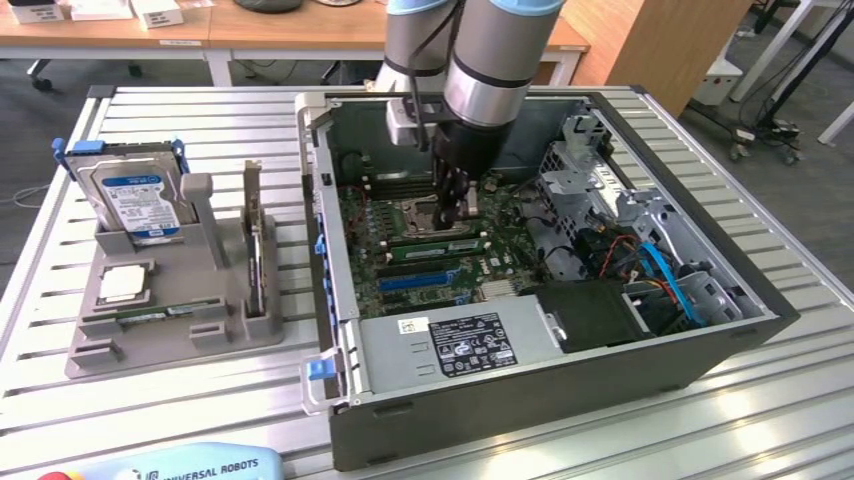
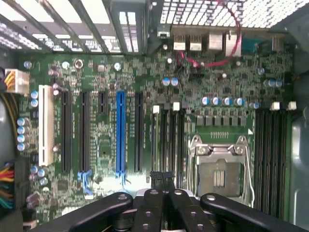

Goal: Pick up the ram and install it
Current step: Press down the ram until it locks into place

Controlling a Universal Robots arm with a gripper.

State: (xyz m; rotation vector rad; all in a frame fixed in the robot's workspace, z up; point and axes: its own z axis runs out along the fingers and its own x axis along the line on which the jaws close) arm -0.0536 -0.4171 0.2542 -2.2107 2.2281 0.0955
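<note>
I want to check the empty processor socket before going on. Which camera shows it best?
The wrist view: it looks straight down on the processor socket, so its metal frame and open square centre are plain, just beyond the shut gripper. In the exterior view the socket is small, seen at a slant, beside the arm.

green motherboard (image 2: 227, 72) with blue and black slots | silver hard drive (image 1: 134, 200), blue-and-white label, exterior view's left | grey slotted holder tray (image 1: 80, 362) | black gripper (image 2: 161, 180) | striped silver slatted table (image 1: 200, 110) | possibly green stick (image 1: 430, 246) in slot
</note>
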